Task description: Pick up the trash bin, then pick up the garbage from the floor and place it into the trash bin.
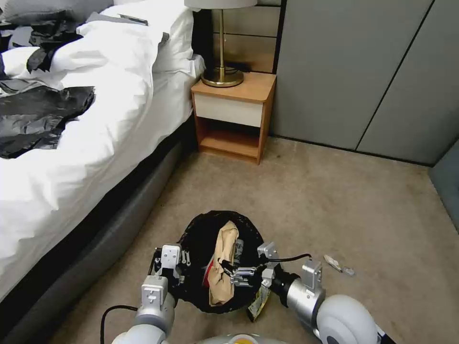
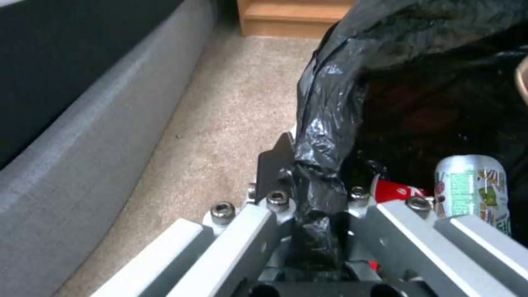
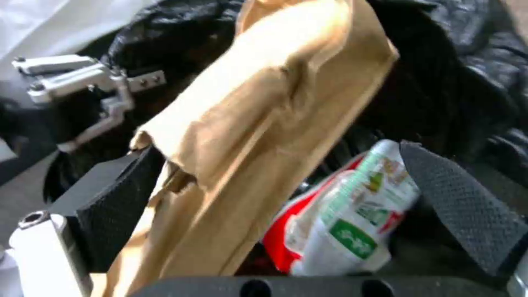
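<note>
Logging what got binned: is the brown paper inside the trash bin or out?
Inside, partly: the brown paper stands in the trash bin, its top above the rim, between the open pads of the right gripper.

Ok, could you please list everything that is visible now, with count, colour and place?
round trash bin lined with crinkly black bag: one, black, between the claws
crumpled brown paper: one, brown, standing in the bin
small white green-labelled bottle: one, in the bin
red-white wrapper: one, beside the bottle
yellow wrapper: one, at the bin's near edge
small foil wrapper: one, silvery, on the carpet, right
bed: one, white, left
black plastic bags: on the bed
wooden nightstand: one, beside the bed
brass lamp: one, on it
left claw: shut on the bag's rim
right claw: open, beside the paper
</note>
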Tool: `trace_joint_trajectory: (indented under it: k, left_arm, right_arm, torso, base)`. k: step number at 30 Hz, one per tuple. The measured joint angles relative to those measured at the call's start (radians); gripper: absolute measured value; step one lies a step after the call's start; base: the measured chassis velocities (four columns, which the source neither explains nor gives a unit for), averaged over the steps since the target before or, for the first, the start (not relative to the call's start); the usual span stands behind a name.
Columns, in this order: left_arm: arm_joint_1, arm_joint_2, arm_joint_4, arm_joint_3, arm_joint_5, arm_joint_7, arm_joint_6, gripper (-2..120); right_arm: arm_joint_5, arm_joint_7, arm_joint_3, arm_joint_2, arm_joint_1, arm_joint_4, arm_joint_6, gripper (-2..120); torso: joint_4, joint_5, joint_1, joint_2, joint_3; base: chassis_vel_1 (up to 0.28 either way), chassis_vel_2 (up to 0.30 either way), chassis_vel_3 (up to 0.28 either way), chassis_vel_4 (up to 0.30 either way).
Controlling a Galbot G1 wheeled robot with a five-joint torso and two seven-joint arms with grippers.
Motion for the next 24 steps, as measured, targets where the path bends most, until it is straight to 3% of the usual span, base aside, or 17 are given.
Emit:
trace_joint_trajectory:
  k: [24]
  left_arm:
    - [-0.057, -0.004, 0.003, -0.036, -0.056, -0.018, 0.015, 1]
  right_arm:
    - [-0.023, 0.019, 0.057, -0.024, -0.124, 0.094, -0.060, 100]
  torso:
    - [0.0000, 0.0000, 0.000, 0.000, 0.000]
  base:
    - [0.000, 0.000, 0.000, 0.000]
